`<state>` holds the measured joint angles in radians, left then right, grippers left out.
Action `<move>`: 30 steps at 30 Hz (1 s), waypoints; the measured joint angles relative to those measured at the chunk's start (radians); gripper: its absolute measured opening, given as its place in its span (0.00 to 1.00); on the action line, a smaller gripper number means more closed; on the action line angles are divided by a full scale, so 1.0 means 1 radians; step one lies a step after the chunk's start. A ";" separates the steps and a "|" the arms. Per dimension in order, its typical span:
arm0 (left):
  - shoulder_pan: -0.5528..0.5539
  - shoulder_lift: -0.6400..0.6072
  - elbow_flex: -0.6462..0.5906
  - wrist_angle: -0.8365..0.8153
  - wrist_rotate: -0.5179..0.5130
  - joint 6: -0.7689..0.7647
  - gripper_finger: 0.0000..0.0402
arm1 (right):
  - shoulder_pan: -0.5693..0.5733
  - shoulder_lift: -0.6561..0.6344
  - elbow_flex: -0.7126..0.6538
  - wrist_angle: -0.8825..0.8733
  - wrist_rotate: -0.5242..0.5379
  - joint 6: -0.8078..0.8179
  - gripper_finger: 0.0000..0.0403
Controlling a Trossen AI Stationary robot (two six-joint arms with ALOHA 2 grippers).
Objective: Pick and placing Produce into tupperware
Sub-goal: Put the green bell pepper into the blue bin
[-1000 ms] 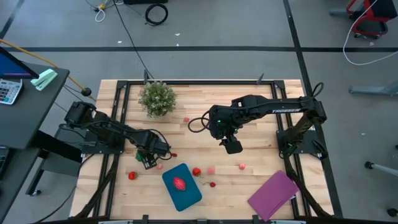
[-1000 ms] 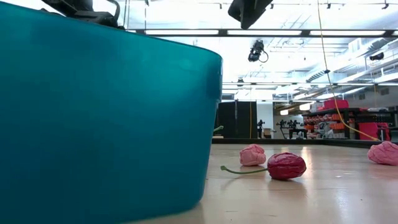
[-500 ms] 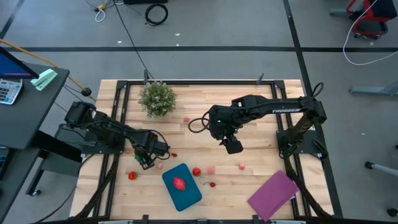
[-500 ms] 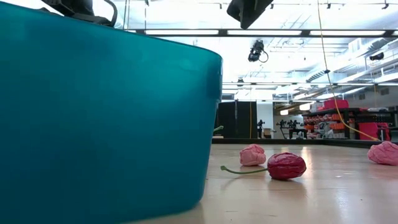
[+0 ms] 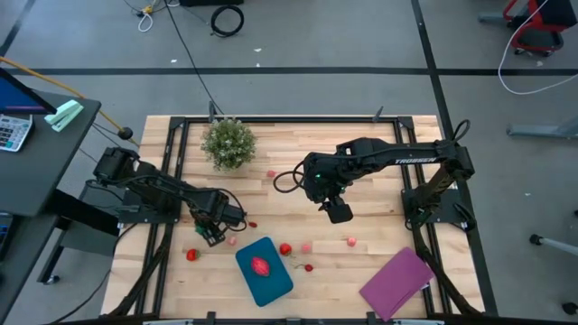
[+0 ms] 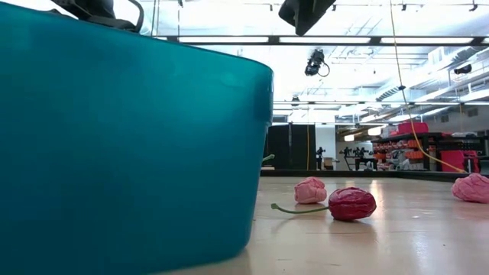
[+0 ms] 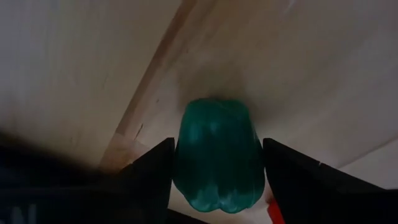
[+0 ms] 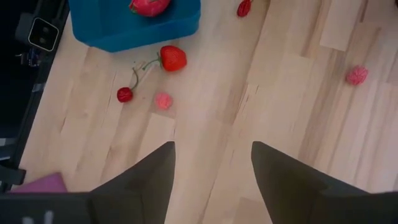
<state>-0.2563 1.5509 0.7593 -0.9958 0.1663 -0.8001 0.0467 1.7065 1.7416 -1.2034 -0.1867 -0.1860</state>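
High view: left gripper [image 5: 214, 233] low over the table [image 5: 379, 194], just beside the teal tupperware [image 5: 271, 282], one red piece [image 5: 261, 266] already inside. Right gripper [image 5: 339, 212] waiting mid-table, above the scattered produce.

Low view: tupperware wall filling the left half of the frame, dark red cherry [image 6: 351, 204] and pink piece [image 6: 310, 190] on the wood beside it.

Left wrist view: fingers [image 7: 149, 171] clamped on a green pepper [image 7: 219, 155]. Slick, rounded body, likely to squirt out or twist on the lift.

Right wrist view: fingers [image 8: 140, 180] spread apart, empty, strawberry [image 8: 173, 58] and cherry below.
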 joint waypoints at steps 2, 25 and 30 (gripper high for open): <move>0.000 0.000 0.000 0.000 0.001 0.000 0.55 | 0.000 0.000 0.000 0.000 0.000 0.000 0.55; 0.001 0.000 0.474 0.218 -0.137 0.196 0.53 | 0.000 0.000 0.000 0.019 0.000 0.000 0.55; -0.046 0.044 0.475 0.360 -0.136 0.262 0.53 | 0.000 0.000 0.000 -0.060 0.035 0.005 0.55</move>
<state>-0.3023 1.5951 1.2343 -0.6357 0.0303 -0.5381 0.0467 1.7069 1.7412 -1.2636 -0.1515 -0.1805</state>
